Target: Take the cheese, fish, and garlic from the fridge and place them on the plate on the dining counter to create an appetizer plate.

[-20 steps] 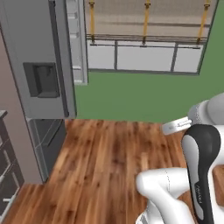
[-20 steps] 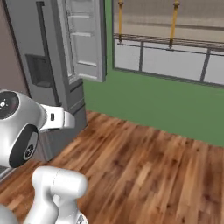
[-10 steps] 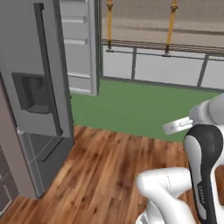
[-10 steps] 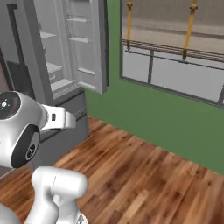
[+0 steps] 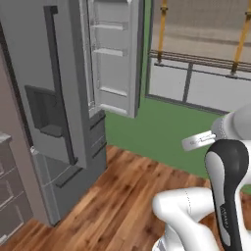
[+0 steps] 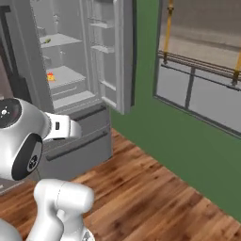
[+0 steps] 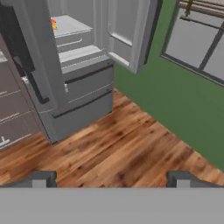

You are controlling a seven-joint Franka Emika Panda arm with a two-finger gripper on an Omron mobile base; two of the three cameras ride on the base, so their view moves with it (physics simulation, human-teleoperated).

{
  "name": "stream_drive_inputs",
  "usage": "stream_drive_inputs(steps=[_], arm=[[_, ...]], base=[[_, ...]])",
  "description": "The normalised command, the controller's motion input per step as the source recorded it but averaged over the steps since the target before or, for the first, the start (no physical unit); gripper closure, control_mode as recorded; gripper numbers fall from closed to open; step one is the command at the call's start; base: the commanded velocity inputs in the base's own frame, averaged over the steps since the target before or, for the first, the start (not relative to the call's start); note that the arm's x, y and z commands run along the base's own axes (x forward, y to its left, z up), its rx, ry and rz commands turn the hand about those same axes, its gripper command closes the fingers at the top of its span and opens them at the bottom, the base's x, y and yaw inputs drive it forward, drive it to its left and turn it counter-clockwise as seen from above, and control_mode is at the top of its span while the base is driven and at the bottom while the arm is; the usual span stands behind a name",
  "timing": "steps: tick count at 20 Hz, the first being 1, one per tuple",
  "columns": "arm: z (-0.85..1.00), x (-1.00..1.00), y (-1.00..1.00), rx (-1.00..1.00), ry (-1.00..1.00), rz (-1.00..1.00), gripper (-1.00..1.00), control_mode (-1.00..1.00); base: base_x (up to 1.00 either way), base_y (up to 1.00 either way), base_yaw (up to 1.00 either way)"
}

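Since a second ago the whole scene has slid and grown in both base views: the base is driving toward the fridge, not the things moving. The fridge was already open and its interior has come into view, so the approach is under way and nothing has been picked yet.

Going left to right in the right base view, the dark bar handle stands at 9 o'clock. Just right of it, the cheese sits on a middle shelf at about 10 o'clock, a tiny yellow-orange wedge with a red side. Above it, near 11 o'clock, a small yellowish speck lies on the upper shelf, possibly the fish; it is too small to be sure. I cannot make out the garlic. The open door hangs toward 12 o'clock, with the window at 2 o'clock.

In the hand view the gripper is spread wide and empty, over the wooden floor, well apart from the cheese at 11 o'clock.
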Motion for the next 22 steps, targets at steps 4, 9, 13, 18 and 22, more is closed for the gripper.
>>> stream_drive_inputs(steps=[4,9,13,18,22], arm=[[0.0,0.0,0.0,0.0,0.0,0.0,-1.0,1.0],[0.0,0.0,0.0,0.0,0.0,0.0,-1.0,1.0],[0.0,0.0,0.0,0.0,0.0,0.0,-1.0,1.0],[0.0,0.0,0.0,0.0,0.0,0.0,-1.0,1.0],[0.0,0.0,0.0,0.0,0.0,0.0,-1.0,1.0]], base=[[0.49,-0.46,0.49],[0.41,-0.55,0.52],[0.44,-0.62,0.53],[0.4,-0.66,0.51],[0.32,-0.69,0.43]])
